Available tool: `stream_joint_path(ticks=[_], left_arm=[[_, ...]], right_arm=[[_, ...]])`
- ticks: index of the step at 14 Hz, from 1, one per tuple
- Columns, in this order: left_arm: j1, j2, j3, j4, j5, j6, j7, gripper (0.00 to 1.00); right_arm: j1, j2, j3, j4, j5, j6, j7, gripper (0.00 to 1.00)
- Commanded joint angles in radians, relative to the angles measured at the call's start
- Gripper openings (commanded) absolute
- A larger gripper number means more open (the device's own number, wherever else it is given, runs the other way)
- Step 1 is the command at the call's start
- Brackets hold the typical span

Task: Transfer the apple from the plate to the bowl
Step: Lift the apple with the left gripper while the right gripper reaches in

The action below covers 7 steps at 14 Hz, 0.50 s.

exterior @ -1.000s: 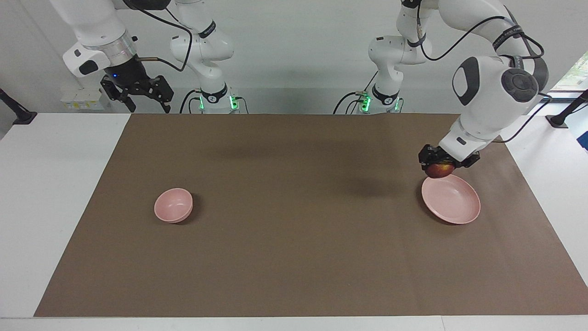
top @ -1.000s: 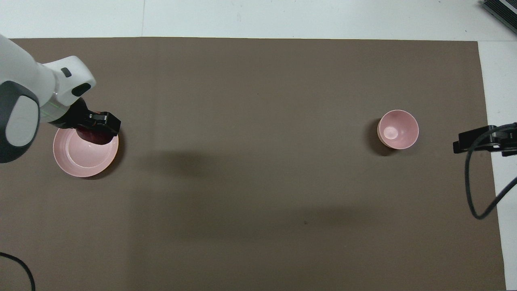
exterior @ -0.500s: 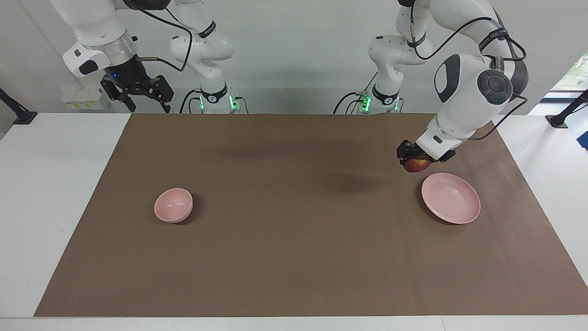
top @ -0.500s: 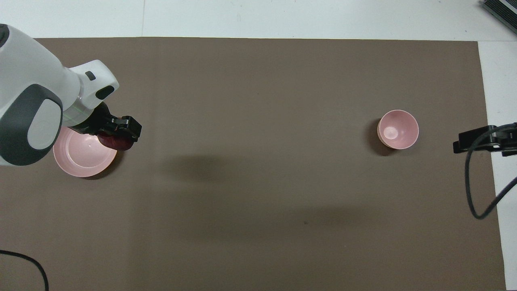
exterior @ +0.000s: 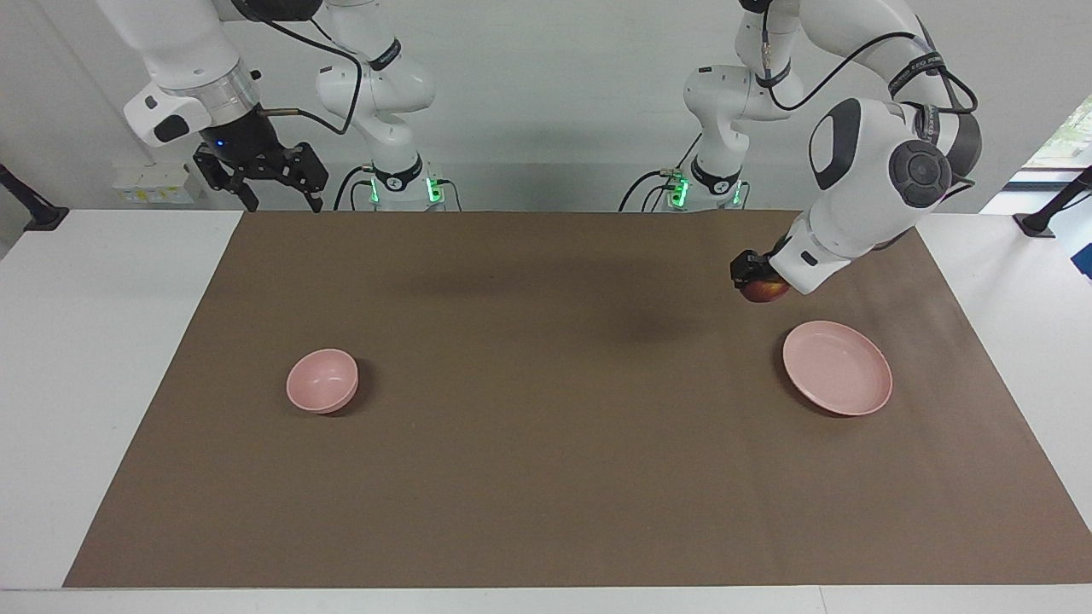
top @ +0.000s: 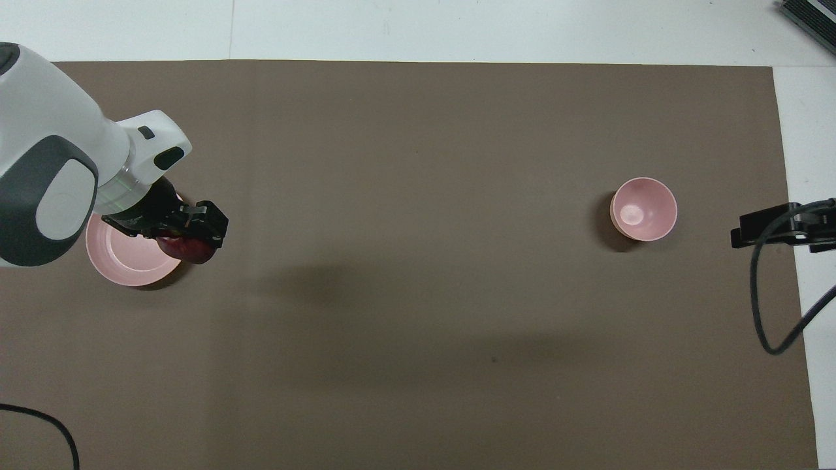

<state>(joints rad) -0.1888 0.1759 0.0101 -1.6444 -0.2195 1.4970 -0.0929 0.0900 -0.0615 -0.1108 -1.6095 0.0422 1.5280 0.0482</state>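
Observation:
My left gripper [exterior: 759,277] [top: 189,238] is shut on the dark red apple [exterior: 764,290] [top: 186,248] and holds it in the air over the brown mat, just off the plate's rim toward the table's middle. The pale pink plate [exterior: 838,367] [top: 127,261] lies bare at the left arm's end of the table. The small pink bowl [exterior: 322,380] [top: 643,209] stands with nothing in it toward the right arm's end. My right gripper [exterior: 277,183] [top: 777,228] hangs open, high above the middle of the mat's edge at its own end, and waits.
A brown mat [exterior: 546,409] covers most of the white table [exterior: 102,341]. A black cable [top: 774,294] loops down from the right arm. Both arm bases [exterior: 401,183] stand at the table's edge nearest the robots.
The left gripper has carried the apple at the same height toward the table's middle. The right gripper shifted slightly.

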Motion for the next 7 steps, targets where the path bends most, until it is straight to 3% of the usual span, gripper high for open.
stream_joint_path(ticks=[1, 3, 7], left_arm=[[-0.003, -0.012, -0.004, 0.009, -0.151, -0.067, -0.062, 0.0], [-0.024, -0.016, -0.031, 0.003, -0.19, -0.058, -0.245, 0.0], [-0.031, -0.016, -0.08, -0.008, -0.435, 0.014, -0.637, 0.0]], right_arm=[[0.0, -0.05, 0.002, -0.116, 0.045, 0.063, -0.075, 1.0], [0.005, -0.06, 0.003, -0.142, 0.088, 0.061, -0.087, 1.0], [0.008, -0.063, 0.003, -0.194, 0.226, 0.06, -0.061, 1.0]])
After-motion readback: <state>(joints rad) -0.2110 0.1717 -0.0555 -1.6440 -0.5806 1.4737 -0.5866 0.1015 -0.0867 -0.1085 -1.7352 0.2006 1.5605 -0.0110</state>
